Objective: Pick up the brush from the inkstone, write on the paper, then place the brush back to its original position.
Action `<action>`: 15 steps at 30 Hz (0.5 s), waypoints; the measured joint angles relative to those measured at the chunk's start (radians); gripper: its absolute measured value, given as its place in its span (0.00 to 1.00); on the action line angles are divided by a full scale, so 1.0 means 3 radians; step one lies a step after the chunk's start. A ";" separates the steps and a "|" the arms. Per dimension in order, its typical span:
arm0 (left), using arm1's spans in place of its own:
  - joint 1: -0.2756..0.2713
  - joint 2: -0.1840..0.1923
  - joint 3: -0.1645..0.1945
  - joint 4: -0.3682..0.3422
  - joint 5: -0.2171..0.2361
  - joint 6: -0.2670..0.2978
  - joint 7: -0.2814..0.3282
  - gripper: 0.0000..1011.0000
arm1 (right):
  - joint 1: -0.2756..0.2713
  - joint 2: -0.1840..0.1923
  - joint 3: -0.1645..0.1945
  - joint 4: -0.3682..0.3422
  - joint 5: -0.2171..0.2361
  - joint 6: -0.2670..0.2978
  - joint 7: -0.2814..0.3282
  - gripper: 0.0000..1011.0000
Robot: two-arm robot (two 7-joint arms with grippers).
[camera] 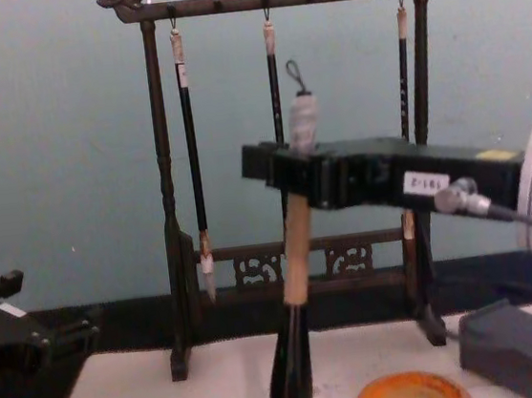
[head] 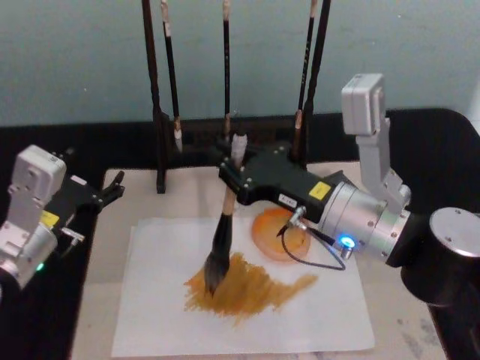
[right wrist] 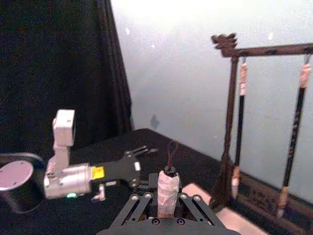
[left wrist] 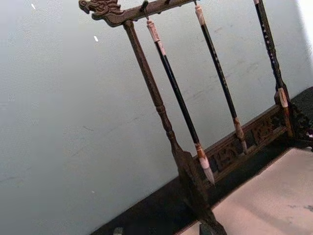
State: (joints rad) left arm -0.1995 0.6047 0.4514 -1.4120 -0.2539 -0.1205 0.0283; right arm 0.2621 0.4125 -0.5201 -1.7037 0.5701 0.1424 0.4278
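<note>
Right gripper: we saw its jaws clamped on the brush, held upright so the bristles met the paper mid-worktop.
Left gripper: parked by the left edge, jaws seemingly parted, empty.

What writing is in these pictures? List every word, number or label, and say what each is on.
Nothing reads clearly.
On the right gripper, a white label: dark characters, too blurred to read.
Also on it, a yellow label: too small.
On the left gripper, a yellow sticker: too small.
On the hanging brushes, pale marks: too small.
</note>
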 joint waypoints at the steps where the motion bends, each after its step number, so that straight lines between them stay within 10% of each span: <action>1: 0.0000 0.0000 0.0000 0.0000 0.0000 0.0000 0.0000 1.00 | 0.0000 0.0000 0.0000 0.0000 0.0000 0.0000 0.0000 0.15; 15: 0.0000 0.0000 0.0000 0.0000 0.0000 0.0000 0.0000 1.00 | -0.0002 -0.0016 -0.0024 0.0206 -0.0063 -0.0006 -0.0069 0.15</action>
State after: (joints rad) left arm -0.1995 0.6047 0.4514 -1.4119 -0.2539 -0.1205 0.0283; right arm 0.2614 0.4076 -0.5273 -1.6418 0.5512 0.1405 0.4071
